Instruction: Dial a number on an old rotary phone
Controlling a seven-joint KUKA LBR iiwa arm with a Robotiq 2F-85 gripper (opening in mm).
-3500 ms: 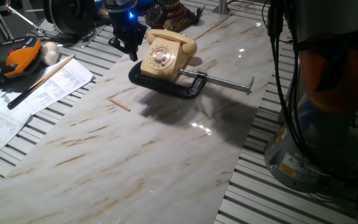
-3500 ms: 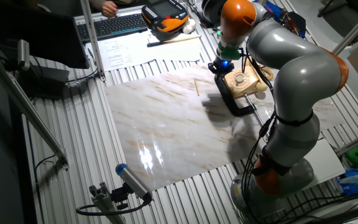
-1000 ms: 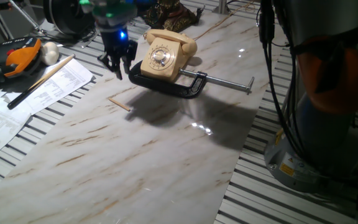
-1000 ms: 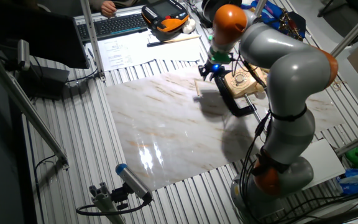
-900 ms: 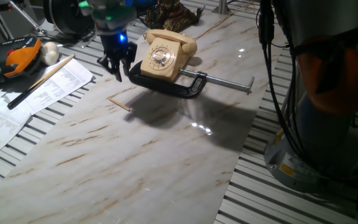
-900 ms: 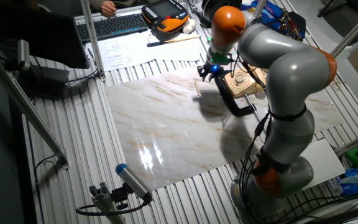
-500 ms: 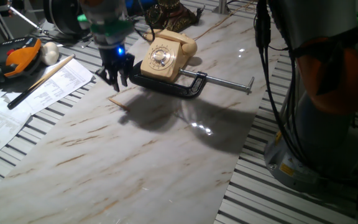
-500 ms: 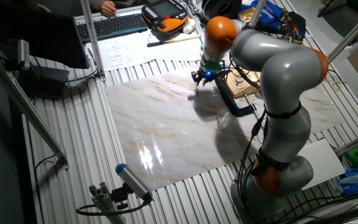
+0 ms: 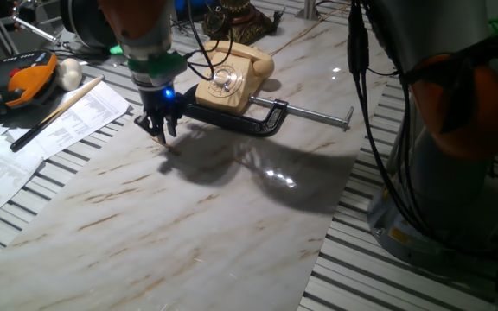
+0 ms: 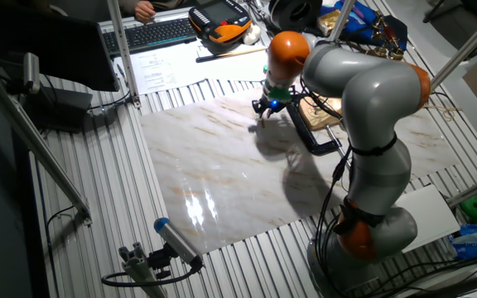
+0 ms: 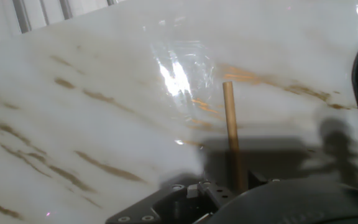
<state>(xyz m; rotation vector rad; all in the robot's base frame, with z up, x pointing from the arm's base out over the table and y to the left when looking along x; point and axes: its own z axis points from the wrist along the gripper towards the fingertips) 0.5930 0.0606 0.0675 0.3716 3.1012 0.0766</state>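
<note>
Hand view — pincer [image 9: 161, 136] over stick [image 11: 231, 137].

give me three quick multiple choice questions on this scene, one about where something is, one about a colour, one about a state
1. Where is the hand?
A. over the marble slab beside the phone
B. on the dial
C. above the papers

2. What colour is the rotary phone?
A. black
B. cream-beige
C. red

3. How is the phone's handset?
A. lying on the slab
B. held in the hand
C. resting across the top of the phone

Answers:
1. A: the hand hangs low over the marble slab, by the small wooden stick, clear of the dial.
2. B: its body is cream-beige.
3. C: the handset sits on its cradle.
</note>
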